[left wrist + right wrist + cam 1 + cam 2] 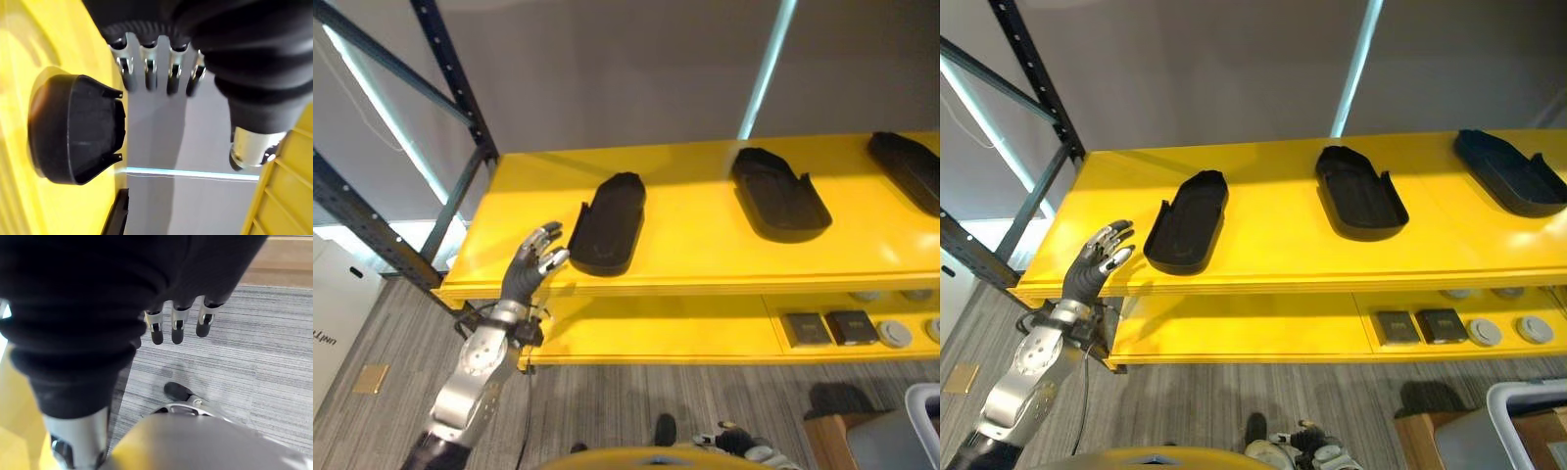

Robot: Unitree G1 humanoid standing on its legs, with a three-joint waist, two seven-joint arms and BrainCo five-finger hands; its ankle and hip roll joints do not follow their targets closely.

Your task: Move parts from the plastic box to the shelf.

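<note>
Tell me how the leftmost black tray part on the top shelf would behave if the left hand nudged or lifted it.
The leftmost black tray part looks like a thin moulded shell, so probably stiff and light. It lies flat and open side up on the smooth yellow shelf, so a nudge from the left hand would likely slide it, not tip it. Its raised rim should offer a grip.

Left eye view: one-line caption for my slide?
Open left hand hovers beside the leftmost black part on the yellow shelf.
</note>
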